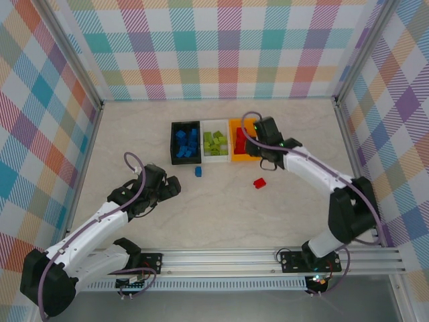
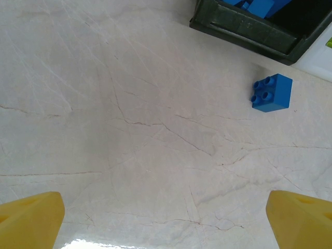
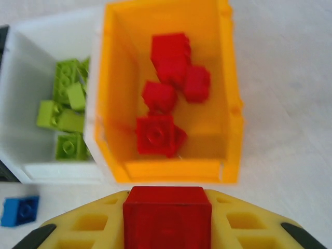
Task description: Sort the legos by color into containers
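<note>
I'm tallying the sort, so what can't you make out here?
Top view: the right arm covers part of the orange bin, so its red legos can't be counted.
Left wrist view: the top edge cuts off the black bin and its blue legos.
Right wrist view: the left edge cuts off the black bin and its blue legos.

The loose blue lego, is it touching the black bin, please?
Apart: the left wrist view shows bare table between the blue lego and the black bin.
</note>
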### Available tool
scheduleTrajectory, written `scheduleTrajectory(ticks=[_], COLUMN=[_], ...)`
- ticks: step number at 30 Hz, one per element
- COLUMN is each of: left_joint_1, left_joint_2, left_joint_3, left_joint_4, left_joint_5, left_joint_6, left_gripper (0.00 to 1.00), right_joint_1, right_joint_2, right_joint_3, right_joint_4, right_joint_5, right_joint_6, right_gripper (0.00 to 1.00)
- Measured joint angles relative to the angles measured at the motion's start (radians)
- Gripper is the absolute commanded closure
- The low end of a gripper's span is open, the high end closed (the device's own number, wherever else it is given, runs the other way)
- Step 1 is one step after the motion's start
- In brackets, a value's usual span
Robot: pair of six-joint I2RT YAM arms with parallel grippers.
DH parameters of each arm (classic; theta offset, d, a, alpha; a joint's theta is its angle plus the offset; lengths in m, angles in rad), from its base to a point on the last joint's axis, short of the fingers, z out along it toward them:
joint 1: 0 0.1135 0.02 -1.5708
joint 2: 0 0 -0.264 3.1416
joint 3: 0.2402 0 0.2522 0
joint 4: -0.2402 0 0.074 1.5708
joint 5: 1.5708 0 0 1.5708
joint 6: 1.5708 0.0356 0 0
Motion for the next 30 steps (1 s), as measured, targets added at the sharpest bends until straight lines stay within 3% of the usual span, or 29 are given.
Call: scheduleTrajectory(ticks=[8,12,16,26,30], left_joint_1=[0.0,0.0,0.0,0.0,0.0], left_joint_2=[0.0,0.0,0.0,0.0,0.008], left_joint_3=[0.0,0.0,0.0,0.0,0.0], left_joint_4=[-0.001,-0.001,-0.001,0.0,0.004], left_joint_5=[0.009,0.009,0.01,0.013,0.013], left_joint_6=[0.0,0.0,0.0,0.0,0.0], left_gripper=[0.0,0.0,0.0,0.0,0.0], right_joint_1=[-0.024,-0.037,-0.041,-0.04,-0.037], right_joint_2=[0.345,0.398,0.385,0.003,-0.038], right_joint_3=[0.335,0.375,0.379,-0.045,-0.205], right_joint_4=[-0.064,-0.107,-0.116,-0.075,-0.071], right_joint_5=[-0.021,-0.021,-0.023,-0.071,-0.082], right_joint_6=[-0.019,-0.016,-0.023,0.015,0.044], right_gripper=[0.67,0.39,0.29,0.25,0.25])
